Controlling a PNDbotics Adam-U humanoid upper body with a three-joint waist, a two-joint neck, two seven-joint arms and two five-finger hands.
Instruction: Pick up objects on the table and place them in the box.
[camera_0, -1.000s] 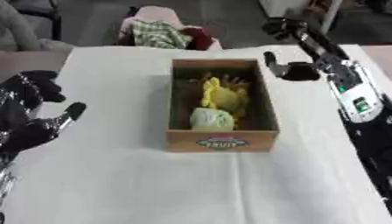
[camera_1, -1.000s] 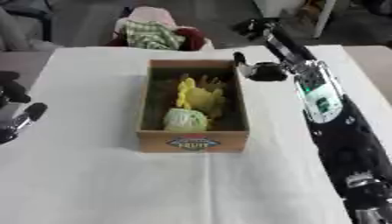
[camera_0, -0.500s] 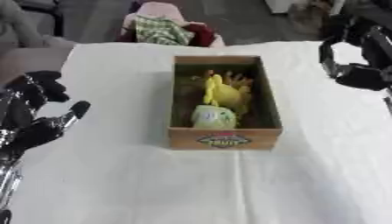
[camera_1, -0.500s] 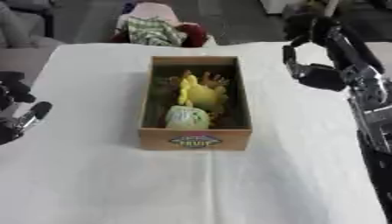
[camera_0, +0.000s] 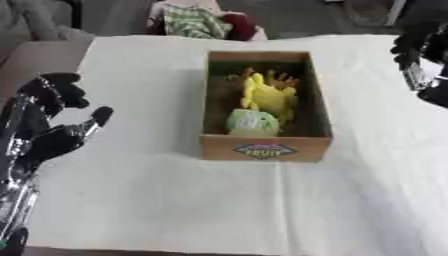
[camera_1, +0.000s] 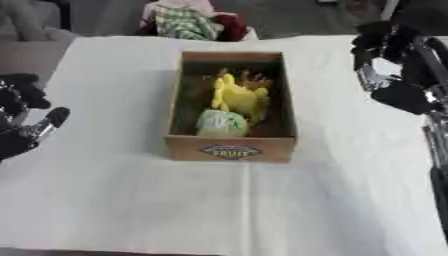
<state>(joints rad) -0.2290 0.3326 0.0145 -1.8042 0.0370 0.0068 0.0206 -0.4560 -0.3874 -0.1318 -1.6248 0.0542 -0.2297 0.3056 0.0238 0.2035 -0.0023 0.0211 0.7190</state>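
Observation:
A brown cardboard box (camera_0: 265, 146) stands in the middle of the white-covered table. Inside it lie a yellow object (camera_0: 266, 95), a pale green round object (camera_0: 252, 122) toward the front, and something orange (camera_0: 282, 77) at the back. My right hand (camera_1: 394, 65) hovers above the table to the right of the box, fingers curled, holding nothing that I can see. My left hand (camera_0: 54, 130) hovers at the table's left edge with relaxed fingers and holds nothing.
A heap of cloth, green checked, red and pink (camera_0: 203, 21), lies beyond the far edge of the table (camera_0: 175, 200). A grey seat (camera_0: 35, 20) shows at the back left.
My right hand has drawn back from beside the box toward the right and nearer the camera. The camera has shifted a little. The left hand has stayed in place.

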